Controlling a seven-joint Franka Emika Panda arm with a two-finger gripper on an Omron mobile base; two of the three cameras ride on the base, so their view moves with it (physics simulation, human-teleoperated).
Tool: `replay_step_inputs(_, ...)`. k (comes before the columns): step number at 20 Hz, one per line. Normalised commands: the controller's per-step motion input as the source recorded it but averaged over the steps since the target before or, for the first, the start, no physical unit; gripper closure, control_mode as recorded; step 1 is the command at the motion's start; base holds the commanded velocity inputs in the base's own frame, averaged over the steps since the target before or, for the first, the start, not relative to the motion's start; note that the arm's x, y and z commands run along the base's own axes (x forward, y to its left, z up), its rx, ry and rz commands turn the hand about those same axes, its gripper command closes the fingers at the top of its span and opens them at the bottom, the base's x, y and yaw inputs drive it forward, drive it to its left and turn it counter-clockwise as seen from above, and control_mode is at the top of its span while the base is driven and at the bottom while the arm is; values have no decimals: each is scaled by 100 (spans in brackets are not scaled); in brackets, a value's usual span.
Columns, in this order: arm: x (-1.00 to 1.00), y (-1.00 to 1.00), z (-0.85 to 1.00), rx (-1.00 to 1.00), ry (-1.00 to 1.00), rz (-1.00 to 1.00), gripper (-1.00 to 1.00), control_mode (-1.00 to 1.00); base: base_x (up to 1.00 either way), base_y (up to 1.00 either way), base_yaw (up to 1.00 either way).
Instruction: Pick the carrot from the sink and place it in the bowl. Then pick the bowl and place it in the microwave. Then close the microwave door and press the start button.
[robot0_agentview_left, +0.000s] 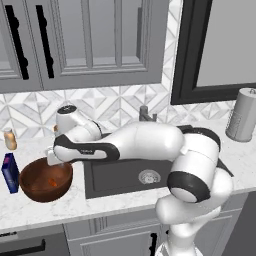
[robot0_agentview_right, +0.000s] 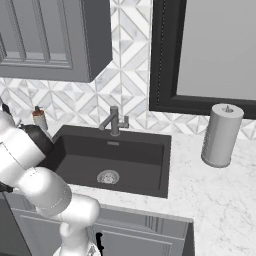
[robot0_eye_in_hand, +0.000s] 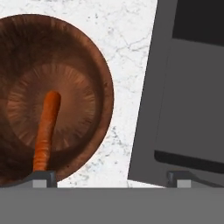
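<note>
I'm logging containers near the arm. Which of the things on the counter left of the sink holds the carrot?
The wooden bowl: the carrot lies inside it. The blue box beside it and the small bottle behind stand closed and apart.

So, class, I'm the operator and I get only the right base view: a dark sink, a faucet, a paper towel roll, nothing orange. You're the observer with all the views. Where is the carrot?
Observer: The carrot lies inside the bowl, as the hand view shows.
Operator: Where does that bowl stand?
Observer: On the counter beside the sink, on the side away from the paper towel roll, next to a blue box.
Operator: And the gripper?
Observer: The gripper hangs above the bowl's edge, fingers spread wide with nothing between them.
</note>
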Motion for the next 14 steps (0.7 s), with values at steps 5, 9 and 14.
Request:
replay_step_inputs(5, 37, 40, -25, 0, 4, 0, -100, -100, 0, 0, 0)
replay_step_inputs(9, 31, 19, -15, 0, 4, 0, -100, -100, 0, 0, 0)
replay_step_inputs(14, 13, 21, -13, 0, 7, 0, -100, -100, 0, 0, 0)
